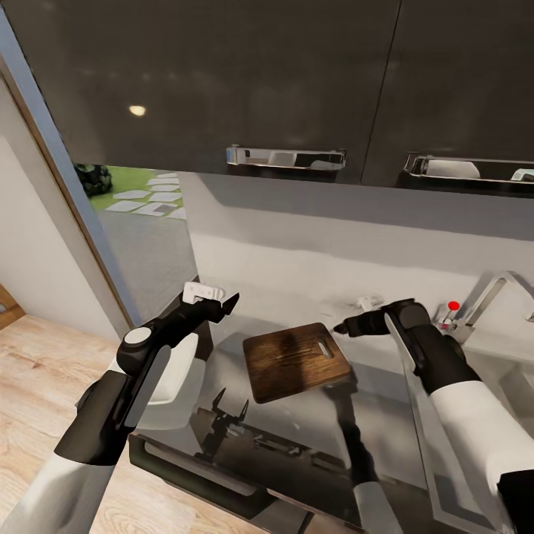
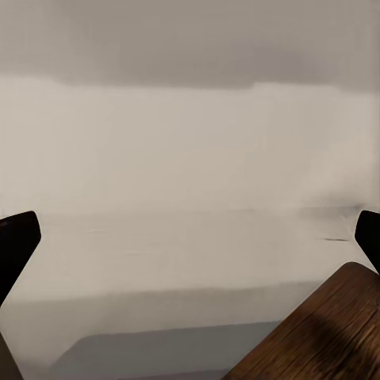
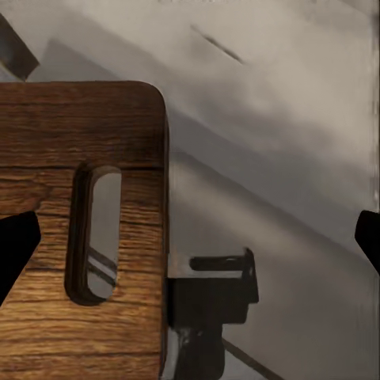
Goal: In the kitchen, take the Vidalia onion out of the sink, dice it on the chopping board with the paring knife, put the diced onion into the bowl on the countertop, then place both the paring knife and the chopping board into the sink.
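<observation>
The dark brown chopping board [image 1: 295, 362] lies flat on the grey countertop [image 1: 415, 415], its slot handle toward the sink side. My right gripper [image 1: 343, 326] hovers open just above the board's slotted corner [image 3: 47, 158]; its fingertips [image 3: 16, 245] stand wide apart. My left gripper [image 1: 226, 302] is open too, held above the counter to the left of the board, whose corner [image 2: 317, 340] shows between its fingers. The white bowl [image 1: 185, 371] sits beside the board, partly hidden by my left arm. The onion and the paring knife are out of view.
The chrome tap [image 1: 486, 297] with a red dot stands at the right, and the steel sink [image 1: 515, 386] is below it at the frame edge. Dark wall cabinets with chrome handles [image 1: 285, 157] hang overhead. The counter ends at the left, beside wooden floor [image 1: 44, 371].
</observation>
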{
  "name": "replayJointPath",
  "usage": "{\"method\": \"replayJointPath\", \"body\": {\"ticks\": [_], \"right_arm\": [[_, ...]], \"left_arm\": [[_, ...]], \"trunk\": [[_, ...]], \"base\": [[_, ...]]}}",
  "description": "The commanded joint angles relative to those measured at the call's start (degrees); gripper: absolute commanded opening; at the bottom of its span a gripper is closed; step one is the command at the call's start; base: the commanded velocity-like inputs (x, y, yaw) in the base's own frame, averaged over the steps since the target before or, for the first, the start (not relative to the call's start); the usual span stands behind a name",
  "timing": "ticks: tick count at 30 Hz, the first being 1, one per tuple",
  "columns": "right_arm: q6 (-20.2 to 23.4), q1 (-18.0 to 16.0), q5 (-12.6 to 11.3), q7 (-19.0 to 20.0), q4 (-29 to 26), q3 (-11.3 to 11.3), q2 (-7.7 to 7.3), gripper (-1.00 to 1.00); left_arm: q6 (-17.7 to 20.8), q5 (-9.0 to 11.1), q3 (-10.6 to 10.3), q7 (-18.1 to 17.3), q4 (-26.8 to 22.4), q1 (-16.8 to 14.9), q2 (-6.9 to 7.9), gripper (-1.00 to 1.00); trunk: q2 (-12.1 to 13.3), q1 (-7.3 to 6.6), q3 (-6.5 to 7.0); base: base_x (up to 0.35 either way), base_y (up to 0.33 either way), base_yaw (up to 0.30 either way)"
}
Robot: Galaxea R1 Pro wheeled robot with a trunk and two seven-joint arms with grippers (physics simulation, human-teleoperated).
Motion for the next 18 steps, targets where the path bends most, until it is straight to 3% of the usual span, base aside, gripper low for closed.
{"method": "replayJointPath", "body": {"ticks": [1, 18], "right_arm": [[0.3, -0.1, 0.0, 0.1, -0.1, -0.8, -0.11, 1.00], [0.4, -0.1, 0.1, 0.1, -0.2, -0.2, -0.06, 1.00]], "left_arm": [[0.3, 0.3, 0.0, 0.0, -0.1, -0.1, 0.03, 1.00], [0.3, 0.3, 0.0, 0.0, -0.1, -0.1, 0.03, 1.00]], "trunk": [[-0.1, 0.04, -0.12], [-0.1, 0.04, -0.38]], "base": [[0.000, 0.000, 0.000], [0.000, 0.000, 0.000]]}}
